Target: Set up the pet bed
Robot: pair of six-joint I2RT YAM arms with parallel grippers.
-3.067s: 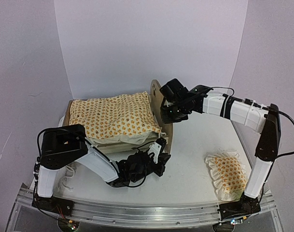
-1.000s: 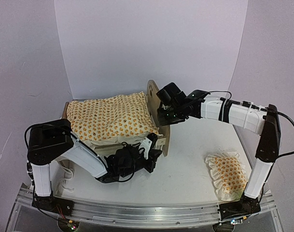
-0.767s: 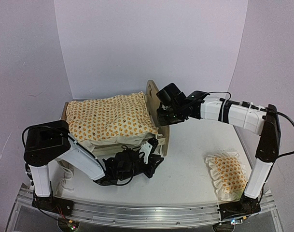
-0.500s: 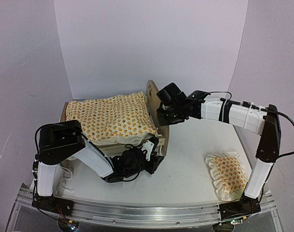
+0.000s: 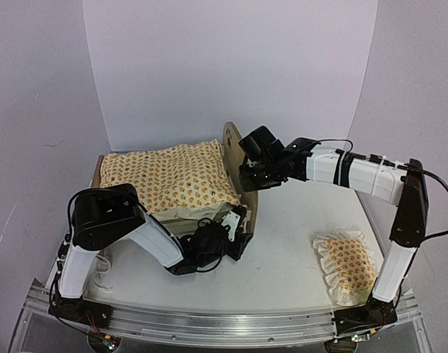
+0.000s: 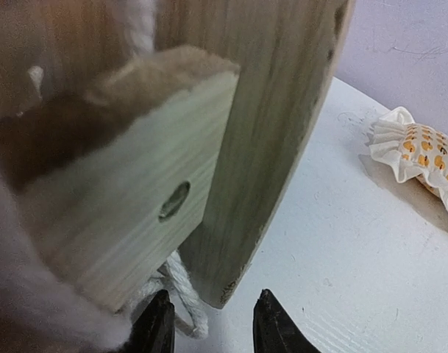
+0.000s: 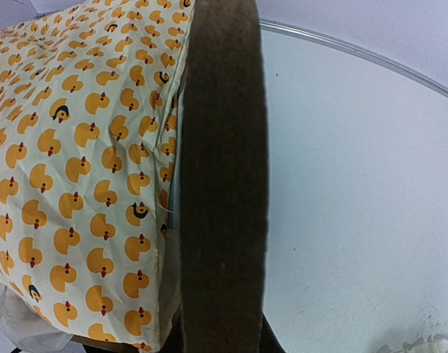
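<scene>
Big white table (image 5: 297,243) with the pet bed (image 5: 230,140) at back left of centre, its right end board upright. A duck-print quilt (image 5: 165,180) covers the bed top. A small ruffled pillow (image 5: 347,266) lies well apart, near the table's right edge. The right gripper (image 5: 247,175) looks clenched on the end board's edge, fingers mostly hidden. The left gripper (image 6: 212,327) is low at the board's bottom corner, released, nothing between the jaws.

I see the duck-print quilt (image 5: 168,180) spread out at the rear left. The ruffled pillow (image 5: 347,266) (same yellow ducks) lies well apart from it, front right on the white table (image 5: 297,220). A white cord (image 6: 182,281) rests at front left.
</scene>
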